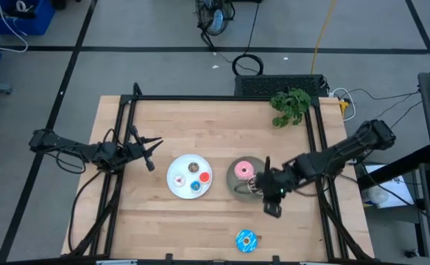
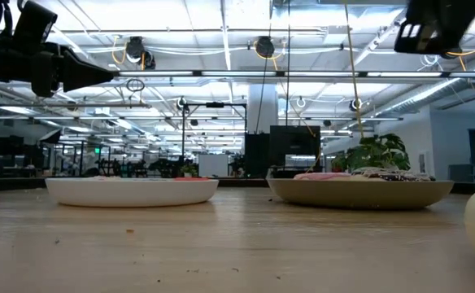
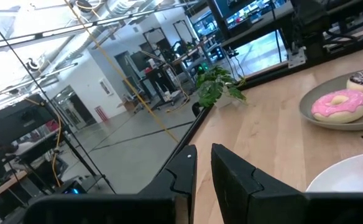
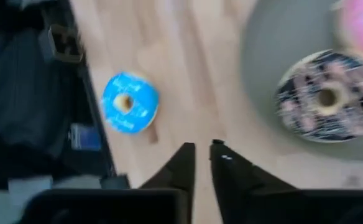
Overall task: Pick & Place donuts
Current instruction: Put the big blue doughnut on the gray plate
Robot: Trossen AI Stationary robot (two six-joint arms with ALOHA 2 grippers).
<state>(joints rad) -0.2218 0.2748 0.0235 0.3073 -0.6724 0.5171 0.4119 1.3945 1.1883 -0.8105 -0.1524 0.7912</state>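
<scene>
The white plate (image 1: 172,185) holds the small brown (image 1: 194,167), white (image 1: 178,179), red (image 1: 204,177) and blue (image 1: 196,186) donuts. On the grey plate (image 1: 233,182) lie the pink donut (image 1: 243,171) and the chocolate sprinkled donut (image 4: 326,96). The blue sprinkled donut (image 1: 246,240) rests flat on the table near its near edge. My right gripper (image 4: 202,151) hovers shut above bare table between the blue sprinkled donut (image 4: 129,102) and the grey plate (image 4: 275,56). My left gripper (image 3: 204,155) waits slightly open, raised, left of the white plate.
A green plant (image 1: 290,105) sits at the table's far right corner. Black frame rails (image 1: 121,147) run along the table's sides. Bare wood lies between the plates and the near edge, apart from the blue sprinkled donut.
</scene>
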